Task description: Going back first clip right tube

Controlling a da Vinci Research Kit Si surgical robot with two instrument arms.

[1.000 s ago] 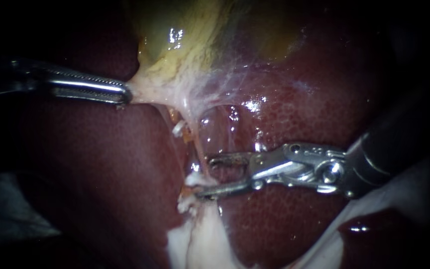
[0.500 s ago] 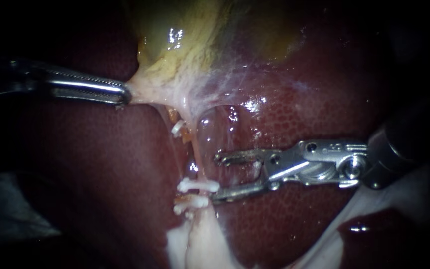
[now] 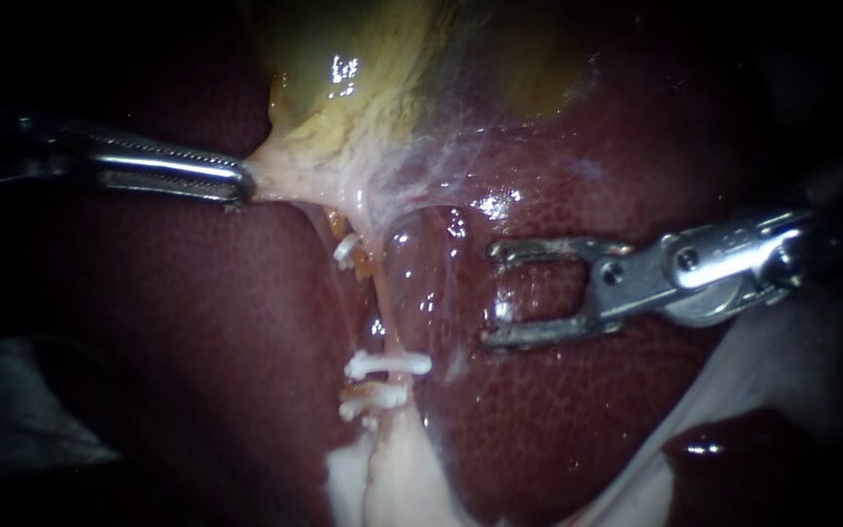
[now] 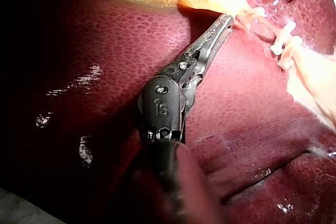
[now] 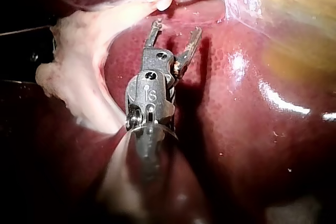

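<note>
Dark red liver (image 3: 197,322) fills the field, with the yellow-green gallbladder (image 3: 363,78) lying against it beyond both of your instruments. Your left instrument (image 3: 241,182) has its hand closed on the pale membrane (image 3: 343,176) at the gallbladder's edge. Both jaws press on it, and the membrane stretches taut from the gallbladder to the hand. From the left wrist camera the serrated jaws lie together, with the bright tissue pinched at their very tip.

Your right instrument (image 3: 492,296) hangs over the liver with its hand wide: a clear gap shows between the two jaws, and nothing is in it. The white clip (image 3: 387,365) sits across the right tube (image 3: 389,317), ahead of that open hand and apart from it, nearer one jaw's tip than the other. A second clip (image 3: 373,398) lies just beside the first, on the side away from the gallbladder. A third clip (image 3: 345,250) shows closer to your left hand, under the stretched membrane. From the right wrist camera the white clip stands ahead of the parted jaws, clear of both tips.
</note>
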